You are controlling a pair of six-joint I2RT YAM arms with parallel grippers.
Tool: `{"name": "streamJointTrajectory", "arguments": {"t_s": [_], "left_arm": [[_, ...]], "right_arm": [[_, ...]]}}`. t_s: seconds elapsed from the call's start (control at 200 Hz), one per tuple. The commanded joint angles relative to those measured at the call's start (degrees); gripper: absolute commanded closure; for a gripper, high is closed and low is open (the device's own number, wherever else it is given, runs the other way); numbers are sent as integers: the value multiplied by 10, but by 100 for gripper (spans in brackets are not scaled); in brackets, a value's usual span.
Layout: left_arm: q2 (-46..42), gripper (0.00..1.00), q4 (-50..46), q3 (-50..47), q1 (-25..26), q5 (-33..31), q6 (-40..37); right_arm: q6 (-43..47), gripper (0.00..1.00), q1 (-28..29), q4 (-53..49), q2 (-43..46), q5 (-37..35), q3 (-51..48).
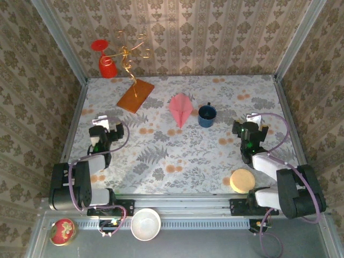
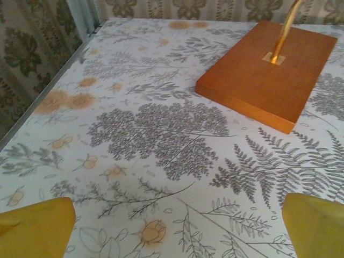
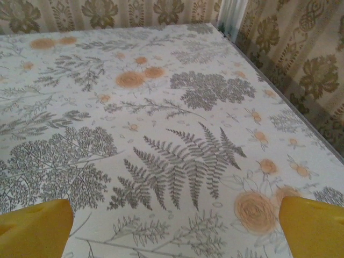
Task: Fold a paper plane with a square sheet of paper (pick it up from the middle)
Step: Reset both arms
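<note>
Far-centre on bench, pink-red folded paper dart: likely light, flimsy, crease-prone; pinch middle ridge gently. left claw, right claw both spread, empty.

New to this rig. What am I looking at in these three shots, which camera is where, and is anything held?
Two small robot arms are bolted at the near edge of a table. The overhead picture looks down from behind them, with the left arm and the right arm. The other two pictures come from wrist cameras, and the yellow shapes in the bottom corners are that arm's own fingers. The left fingers and right fingers are spread open, holding nothing. On the table lie a pink paper folded to a point, a blue cup, an orange-brown board with a gold wire, and a tan disc.
</note>
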State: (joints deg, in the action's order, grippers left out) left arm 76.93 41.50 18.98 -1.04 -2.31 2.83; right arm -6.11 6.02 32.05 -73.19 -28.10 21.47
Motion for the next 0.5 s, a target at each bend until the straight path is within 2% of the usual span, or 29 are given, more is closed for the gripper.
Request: {"name": "streamJointTrajectory", "arguments": {"t_s": [0.0, 0.165, 0.235, 0.315, 0.45, 0.495], "left_arm": [[26, 0, 75, 2, -5, 36, -30], [93, 0, 143, 0, -3, 35, -35], [123, 0, 181, 1, 8, 16, -48], [115, 0, 109, 30, 17, 2, -52], [118, 0, 100, 38, 26, -14, -59], [118, 0, 97, 38, 26, -14, -58]], "right_arm": [[25, 0, -12, 76, -27, 52, 8], [30, 0, -20, 122, -89, 108, 20], [34, 0, -20, 140, -112, 125, 22], [35, 0, -22, 143, -124, 138, 25], [37, 0, -27, 194, -148, 156, 9], [36, 0, -27, 181, -143, 156, 11]]}}
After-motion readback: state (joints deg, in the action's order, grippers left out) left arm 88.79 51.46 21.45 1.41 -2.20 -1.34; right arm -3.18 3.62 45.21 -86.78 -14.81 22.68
